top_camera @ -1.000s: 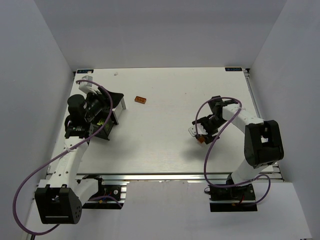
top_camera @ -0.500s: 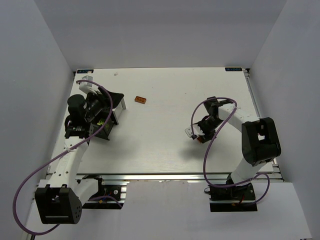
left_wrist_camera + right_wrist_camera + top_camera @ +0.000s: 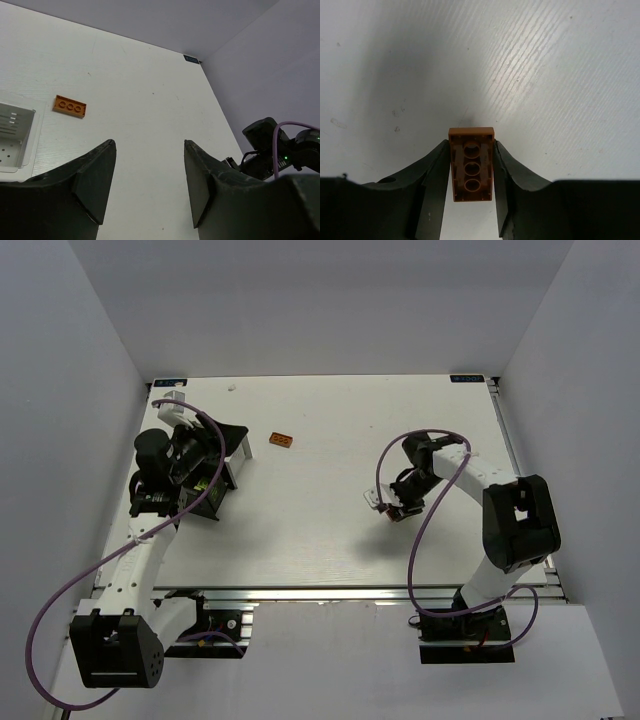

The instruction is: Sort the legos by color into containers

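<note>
my right gripper (image 3: 471, 150) has just closed, pinching an orange lego (image 3: 471, 170) right of the table's (image 3: 300, 530) middle; ready to lift. left gripper (image 3: 147, 170) spread, empty, beside the white container (image 3: 15, 135).

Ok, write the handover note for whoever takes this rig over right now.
Left gripper: open, empty, next to the white container at the left of the table.
Right gripper: shut on an orange brick, right of the table's centre.
Second orange brick: lying loose on the table near the white container.
Done: cannot tell; most of the container's inside is out of view.
Left: drop the held brick in its container, then fetch the loose one.
</note>
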You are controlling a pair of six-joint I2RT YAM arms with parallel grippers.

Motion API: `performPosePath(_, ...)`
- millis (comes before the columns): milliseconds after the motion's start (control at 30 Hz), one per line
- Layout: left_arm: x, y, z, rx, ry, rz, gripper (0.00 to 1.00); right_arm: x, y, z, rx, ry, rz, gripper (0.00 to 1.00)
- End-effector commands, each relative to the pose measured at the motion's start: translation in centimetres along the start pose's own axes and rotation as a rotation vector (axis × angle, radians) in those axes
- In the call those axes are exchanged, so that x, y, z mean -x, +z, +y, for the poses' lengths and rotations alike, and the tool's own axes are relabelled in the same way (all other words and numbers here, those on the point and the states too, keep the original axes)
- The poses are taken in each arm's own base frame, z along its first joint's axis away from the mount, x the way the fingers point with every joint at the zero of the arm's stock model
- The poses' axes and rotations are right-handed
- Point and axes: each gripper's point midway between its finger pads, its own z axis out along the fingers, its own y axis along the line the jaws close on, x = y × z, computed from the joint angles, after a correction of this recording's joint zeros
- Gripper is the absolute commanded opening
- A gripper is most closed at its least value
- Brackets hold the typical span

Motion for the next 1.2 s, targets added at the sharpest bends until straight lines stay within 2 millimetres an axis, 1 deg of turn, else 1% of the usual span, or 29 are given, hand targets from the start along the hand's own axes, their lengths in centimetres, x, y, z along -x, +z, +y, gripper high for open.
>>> performPosePath(0, 0.4, -0.3, -0.7, -0.027, 0.016, -0.016, 0.67, 2.3, -1.1, -0.6, -0.028, 0.032, -0.074, 0.31)
performPosePath(67, 0.3, -0.3, -0.6, -0.027, 0.013, -0.014, 0.67, 2.7, -1.2, -1.0, -0.042, 0.044, -0.09, 0.28)
performPosePath(167, 0.1, -0.2, -0.6, -0.033, 0.004, -0.007, 0.67, 3.6, -1.7, -1.8, -0.074, 0.086, -0.123, 0.22)
performPosePath(200, 0.0, -0.2, -0.8, -0.046, 0.006, -0.004, 0.67, 4.3, -2.3, -2.7, -0.112, 0.116, -0.152, 0.17)
performPosePath(267, -0.2, 0.0, -1.1, -0.067, 0.005, 0.001, 0.67, 5.4, -3.1, -3.8, -0.154, 0.145, -0.191, 0.12)
performPosePath(300, -0.3, 0.1, -1.3, -0.075, 0.004, 0.006, 0.67, 6.1, -4.1, -5.0, -0.197, 0.143, -0.213, 0.04)
performPosePath(333, -0.5, 0.1, -1.5, -0.086, 0.007, 0.009, 0.68, 7.3, -4.6, -5.4, -0.212, 0.191, -0.269, 0.0)
performPosePath(367, -0.6, 0.2, -1.8, -0.098, 0.014, 0.01, 0.69, 8.0, -5.1, -6.0, -0.23, 0.21, -0.301, 0.0)
performPosePath(400, -0.9, 0.3, -2.3, -0.117, 0.02, 0.017, 0.7, 9.4, -6.4, -7.4, -0.284, 0.198, -0.358, 0.0)
performPosePath(433, -1.4, 0.3, -2.8, -0.142, 0.023, 0.03, 0.7, 10.3, -7.0, -7.7, -0.293, 0.26, -0.403, 0.0)
performPosePath(467, -1.5, 0.4, -3.3, -0.168, 0.036, 0.027, 0.7, 11.3, -8.0, -8.1, -0.32, 0.267, -0.438, 0.0)
performPosePath(500, -2.2, 0.6, -4.1, -0.199, 0.038, 0.047, 0.7, 12.6, -8.8, -8.5, -0.337, 0.272, -0.498, 0.0)
performPosePath(533, -3.0, 0.7, -4.7, -0.23, 0.042, 0.069, 0.7, 13.4, -9.8, -9.7, -0.388, 0.248, -0.539, 0.0)
performPosePath(567, -3.3, 0.8, -5.4, -0.262, 0.057, 0.076, 0.71, 14.3, -10.4, -9.8, -0.384, 0.332, -0.589, 0.0)
performPosePath(600, -4.3, 0.9, -6.3, -0.295, 0.061, 0.103, 0.71, 15.6, -11.7, -9.9, -0.403, 0.325, -0.64, 0.0)
performPosePath(633, -4.8, 0.9, -6.9, -0.318, 0.071, 0.116, 0.71, 16.4, -12.8, -11.0, -0.456, 0.289, -0.677, 0.0)
performPosePath(667, -5.6, 0.9, -7.7, -0.352, 0.09, 0.13, 0.71, 17.6, -13.9, -10.7, -0.453, 0.375, -0.735, 0.0)
performPosePath(733, -6.1, 0.7, -8.4, -0.381, 0.113, 0.133, 0.71, 18.7, -15.3, -11.1, -0.477, 0.414, -0.803, 0.0)
performPosePath(767, -6.2, 0.6, -8.6, -0.398, 0.13, 0.117, 0.71, 19.4, -16.4, -11.8, -0.521, 0.378, -0.84, 0.0)
performPosePath(800, -6.7, 0.3, -9.3, -0.425, 0.137, 0.12, 0.71, 20.4, -17.1, -11.2, -0.483, 0.452, -0.897, 0.0)
performPosePath(833, -6.7, 0.1, -9.8, -0.449, 0.147, 0.109, 0.73, 20.8, -17.5, -11.2, -0.477, 0.475, -0.926, 0.0)
performPosePath(867, -6.5, -0.2, -10.6, -0.485, 0.157, 0.084, 0.74, 21.4, -18.4, -11.4, -0.493, 0.45, -0.96, 0.0)
performPosePath(900, -7.4, -0.5, -11.1, -0.52, 0.153, 0.101, 0.74, 22.3, -18.7, -10.8, -0.426, 0.523, -1.009, 0.0)
performPosePath(967, -7.6, -1.0, -12.3, -0.579, 0.156, 0.09, 0.76, 23.3, -19.5, -10.6, -0.399, 0.507, -1.063, 0.0)
performPosePath(1000, -8.2, -1.2, -12.5, -0.603, 0.152, 0.104, 0.77, 24.0, -19.7, -10.0, -0.322, 0.578, -1.103, 0.0)
performPosePath(1033, -8.4, -1.3, -12.8, -0.619, 0.149, 0.107, 0.79, 24.3, -19.8, -9.7, -0.291, 0.588, -1.122, 0.0)
performPosePath(1067, -8.5, -1.5, -13.4, -0.655, 0.149, 0.101, 0.84, 24.3, -19.5, -9.7, -0.26, 0.616, -1.139, 0.0)
performPosePath(1100, -9.1, -1.9, -13.6, -0.676, 0.142, 0.117, 0.86, 25.0, -20.3, -9.5, -0.266, 0.556, -1.163, 0.0)
performPosePath(1167, -9.3, -2.2, -14.2, -0.711, 0.139, 0.116, 0.89, 25.3, -20.2, -9.2, -0.2, 0.622, -1.198, 0.0)
